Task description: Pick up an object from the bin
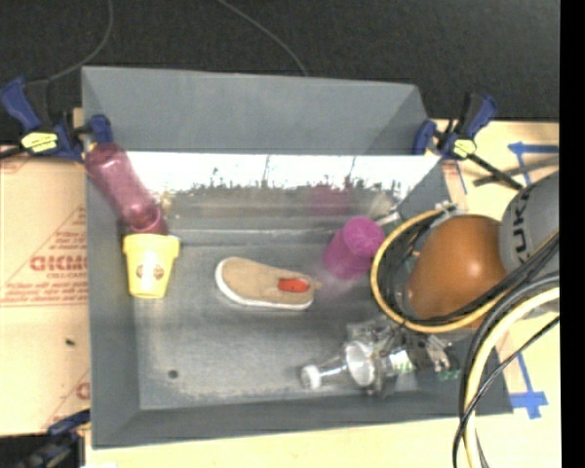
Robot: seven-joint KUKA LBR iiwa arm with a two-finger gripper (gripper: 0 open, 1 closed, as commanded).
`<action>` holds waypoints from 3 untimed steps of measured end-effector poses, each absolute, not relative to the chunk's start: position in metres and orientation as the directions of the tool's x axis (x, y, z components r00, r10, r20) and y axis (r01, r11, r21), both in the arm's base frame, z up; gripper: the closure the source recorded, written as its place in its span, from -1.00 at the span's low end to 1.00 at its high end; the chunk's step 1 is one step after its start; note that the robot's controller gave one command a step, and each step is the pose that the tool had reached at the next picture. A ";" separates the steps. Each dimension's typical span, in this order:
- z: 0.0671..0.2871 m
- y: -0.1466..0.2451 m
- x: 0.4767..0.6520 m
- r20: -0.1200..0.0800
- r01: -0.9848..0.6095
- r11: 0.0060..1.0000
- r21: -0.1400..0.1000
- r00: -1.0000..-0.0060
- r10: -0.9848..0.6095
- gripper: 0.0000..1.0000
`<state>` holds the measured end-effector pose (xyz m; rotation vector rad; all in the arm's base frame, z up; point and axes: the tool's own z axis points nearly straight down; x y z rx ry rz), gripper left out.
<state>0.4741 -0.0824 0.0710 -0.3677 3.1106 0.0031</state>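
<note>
Grey metal bin (224, 359), seen from above. Nearest, my gripper (346, 369) sits low by the front wall at the right, over bare floor. Spread or closed, I cannot tell, because its silver parts run together. Just beyond lie a beige slipper (265, 284) with a red spot and a purple cup (351, 247). Closing here would likely catch nothing, and my orange cover (453, 266) could knock the cup; it also hides the right corner. Farther left stands a yellow cup (149, 264), and a pink bottle (122, 188) leans in the far corner.
</note>
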 end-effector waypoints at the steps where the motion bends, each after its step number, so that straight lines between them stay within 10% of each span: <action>1: 0.074 -0.083 0.473 -0.007 -0.233 0.972 0.001 -0.972 -0.233 1.00; 3: 0.106 -0.085 0.474 -0.009 -0.230 0.973 -0.003 -0.973 -0.230 1.00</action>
